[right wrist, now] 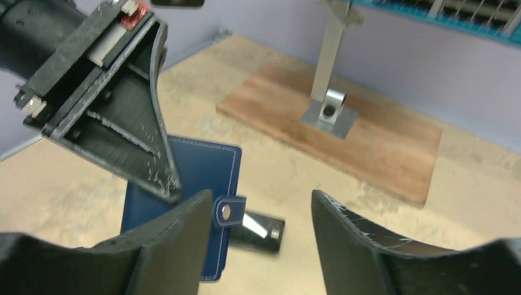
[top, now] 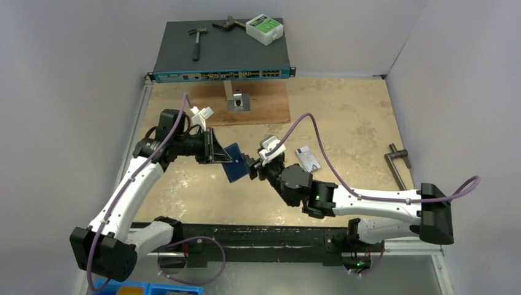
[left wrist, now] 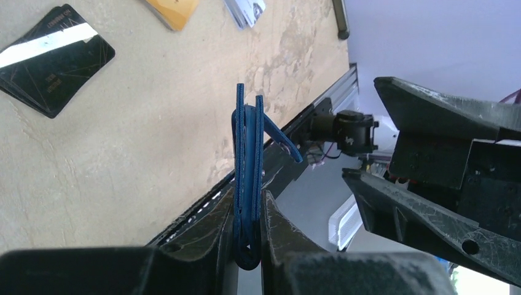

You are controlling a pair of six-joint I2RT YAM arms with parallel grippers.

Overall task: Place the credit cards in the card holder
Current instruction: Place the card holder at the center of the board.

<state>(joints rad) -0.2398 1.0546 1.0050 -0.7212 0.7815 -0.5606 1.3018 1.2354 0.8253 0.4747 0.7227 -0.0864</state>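
Card holder (right wrist: pixel 206 166) is clamped edge-on in the left end effector (left wrist: pixel 247 212) and held clear of the tabletop (top: pixel 350 117), near centre. The snap tab (right wrist: pixel 228 211) is sticking out loose. Right end effector (right wrist: pixel 261 200) is seen with jaws apart and nothing gripped, with the tab just beside its left finger. Black card (left wrist: pixel 52 58) is laid flat on the tabletop beneath. Silver-grey card (top: pixel 307 158) is laid just right of the right end effector. Orange card (left wrist: pixel 175 9) is seen between those two, cut off at the frame edge.
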